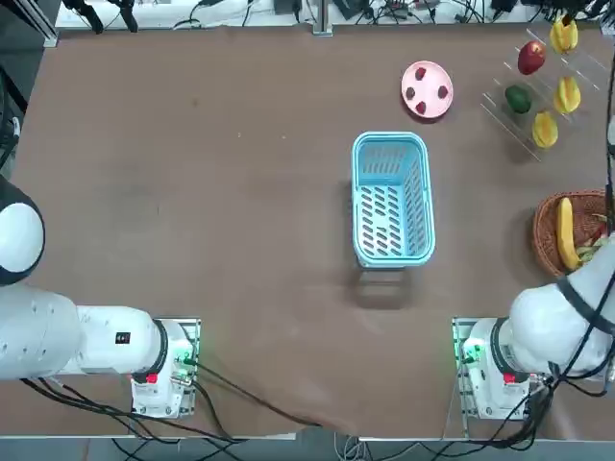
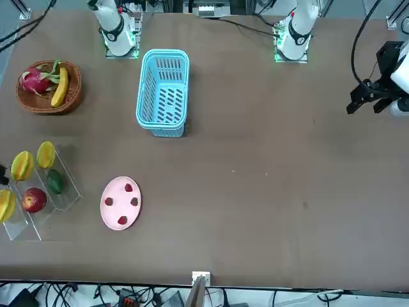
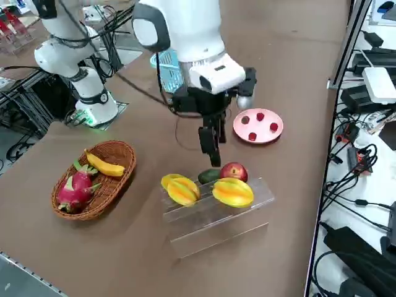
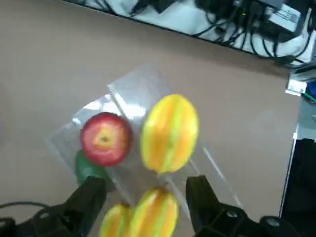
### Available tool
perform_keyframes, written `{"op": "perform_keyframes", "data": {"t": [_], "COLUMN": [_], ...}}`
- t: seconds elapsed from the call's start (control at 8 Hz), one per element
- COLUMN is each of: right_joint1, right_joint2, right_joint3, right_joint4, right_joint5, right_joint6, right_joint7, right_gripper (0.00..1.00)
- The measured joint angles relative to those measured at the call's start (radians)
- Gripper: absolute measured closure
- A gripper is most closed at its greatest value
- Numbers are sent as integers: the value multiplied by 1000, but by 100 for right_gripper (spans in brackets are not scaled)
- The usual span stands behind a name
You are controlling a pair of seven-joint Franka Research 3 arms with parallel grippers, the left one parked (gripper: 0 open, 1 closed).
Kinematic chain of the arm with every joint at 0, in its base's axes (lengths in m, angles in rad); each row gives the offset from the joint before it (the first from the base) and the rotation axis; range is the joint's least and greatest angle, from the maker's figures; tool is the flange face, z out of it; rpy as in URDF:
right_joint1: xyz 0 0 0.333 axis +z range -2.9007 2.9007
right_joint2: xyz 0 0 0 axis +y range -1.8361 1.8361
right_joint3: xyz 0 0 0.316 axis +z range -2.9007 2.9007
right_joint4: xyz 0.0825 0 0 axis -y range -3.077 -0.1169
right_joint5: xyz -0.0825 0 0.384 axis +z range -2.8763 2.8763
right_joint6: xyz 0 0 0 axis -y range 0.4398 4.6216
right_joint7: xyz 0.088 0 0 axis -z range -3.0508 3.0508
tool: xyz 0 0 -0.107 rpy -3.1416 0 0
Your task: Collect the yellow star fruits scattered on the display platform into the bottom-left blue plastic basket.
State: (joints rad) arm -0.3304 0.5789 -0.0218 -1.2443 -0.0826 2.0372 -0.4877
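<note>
Table [image 1: 211, 192] is taking up most of the top view, brown surface. Blue plastic basket [image 1: 392, 198] is sitting near table centre, nothing inside it, well apart from the rack. Display platform [image 3: 216, 213], clear acrylic, is standing at the far right corner of the table from the robot's side, near the brown woven basket [image 3: 93, 179], which is holding a banana [image 3: 104, 166] & a pink dragon fruit [image 3: 74, 190]. Pink plate [image 1: 427, 89] w/ four small red pieces is lying between blue basket & rack, further from the robot.

Right gripper [image 3: 211, 148] is hanging above the rack, pointing down, over the rack's plate-side edge by the red apple [image 3: 233, 171] & green fruit [image 3: 209, 176]. Fingers [image 4: 88, 200] are spread apart in the wrist view, w/ nothing between them.

All three yellow star fruits are sitting on the rack: one [image 3: 232, 192] beside the apple, second [image 3: 184, 190] next to it, third [image 3: 168, 180] just behind the second. Wrist view is showing one star fruit [image 4: 169, 133] beside the apple [image 4: 105, 138], two more at the fingertips.
</note>
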Motion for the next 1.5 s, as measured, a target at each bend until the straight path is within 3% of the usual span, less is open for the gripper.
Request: {"op": "perform_keyframes", "data": {"t": [0.5, 1.12, 1.5], "right_joint1": [-71, -73, -73], "right_joint2": [111, 148, 151], "right_joint3": [5, 27, 27], "right_joint4": [85, 89, 90], "right_joint5": [94, 127, 128], "right_joint6": [22, 54, 68], "right_joint7": [8, 19, 21], "right_gripper": [1, 4, 12]}}
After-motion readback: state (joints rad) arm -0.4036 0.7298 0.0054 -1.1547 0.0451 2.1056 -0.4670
